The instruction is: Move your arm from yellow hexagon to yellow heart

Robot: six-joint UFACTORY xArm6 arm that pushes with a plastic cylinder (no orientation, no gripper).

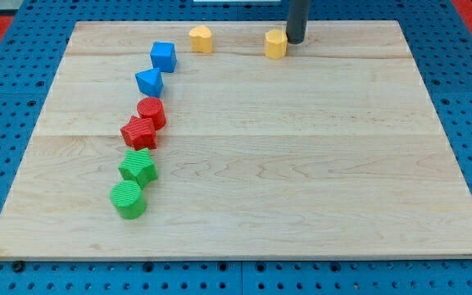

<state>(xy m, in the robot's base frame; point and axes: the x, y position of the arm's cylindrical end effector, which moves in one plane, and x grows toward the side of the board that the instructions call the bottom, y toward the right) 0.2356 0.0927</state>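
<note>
The yellow hexagon (276,44) sits near the top edge of the wooden board (301,164), right of centre. The yellow heart (201,38) lies to its left, also near the top edge, with a gap of bare wood between them. My dark rod comes down from the view's top, and my tip (295,42) stands just right of the yellow hexagon, touching it or nearly so.
A curved line of blocks runs down the view's left: a blue cube (163,56), a blue triangle (148,81), a red cylinder (152,112), a red star (138,132), a green star (138,167) and a green cylinder (128,199). A blue pegboard surrounds the board.
</note>
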